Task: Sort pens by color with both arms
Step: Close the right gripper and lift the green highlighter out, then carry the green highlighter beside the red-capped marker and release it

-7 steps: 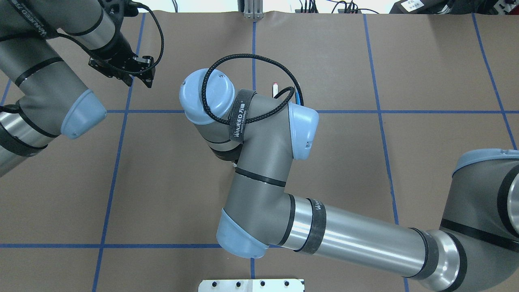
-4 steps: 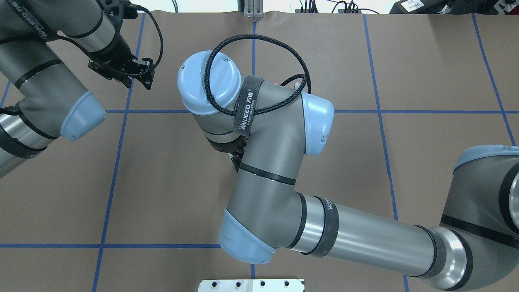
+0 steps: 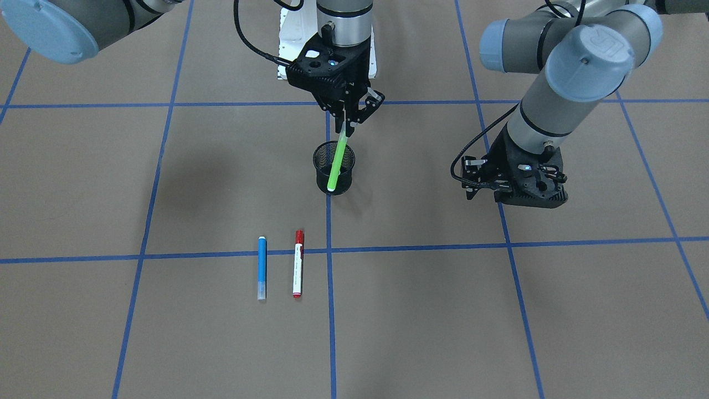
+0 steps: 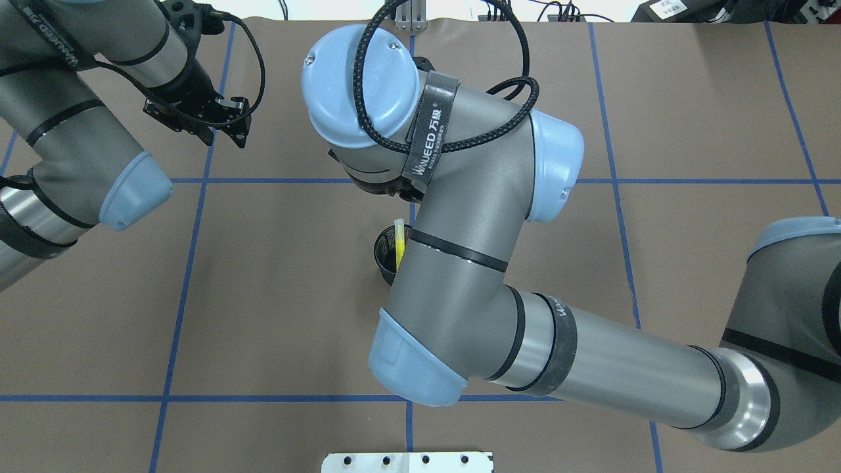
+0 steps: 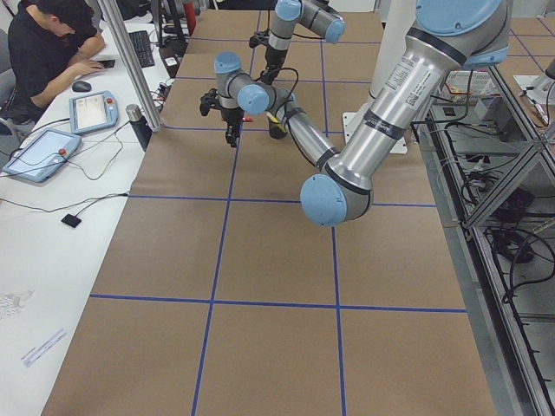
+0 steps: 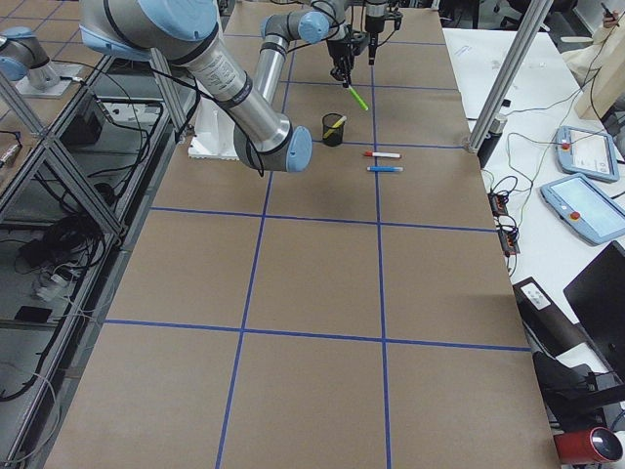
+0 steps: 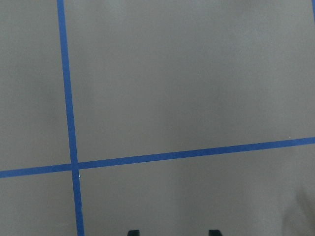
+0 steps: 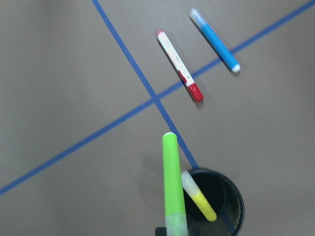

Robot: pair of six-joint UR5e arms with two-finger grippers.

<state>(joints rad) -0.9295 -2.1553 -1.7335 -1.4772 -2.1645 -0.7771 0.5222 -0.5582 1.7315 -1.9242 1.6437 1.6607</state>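
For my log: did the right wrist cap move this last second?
Yes. The cap overlapped the tape line before; now it lies wholly beyond it, toward the far edge.

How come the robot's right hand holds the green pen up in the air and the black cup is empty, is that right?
Not quite. The cup is not empty: a yellow pen leans inside it, as the right wrist view shows. The right hand does hold the green pen up in the air.
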